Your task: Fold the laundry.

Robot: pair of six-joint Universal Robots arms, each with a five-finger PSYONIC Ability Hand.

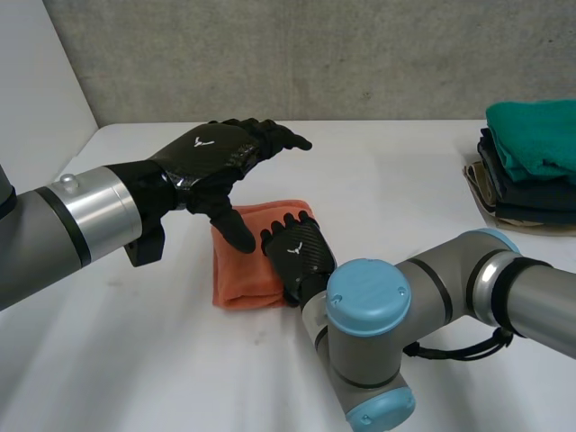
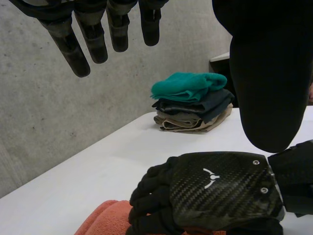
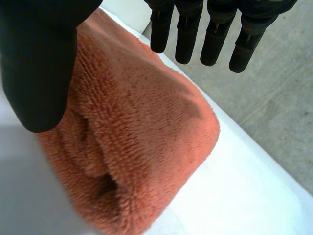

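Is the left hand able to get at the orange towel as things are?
Probably yes: the left hand hovers open well above the orange towel; the right hand covers only one side.

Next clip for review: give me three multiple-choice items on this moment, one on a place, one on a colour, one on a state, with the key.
1. Where is the stack of folded clothes?
A. at the robot's right on the table
B. on the floor
C. in a basket
2. What colour is the stack's top piece?
A. orange
B. teal
C. white
3. The left hand above the orange towel is:
A. shut on the towel
B. shut on a shirt
C. open

Key: 1 A, it sits at the table's right edge. 2 B, teal lies on top. 3 C, its fingers are straight and hold nothing.
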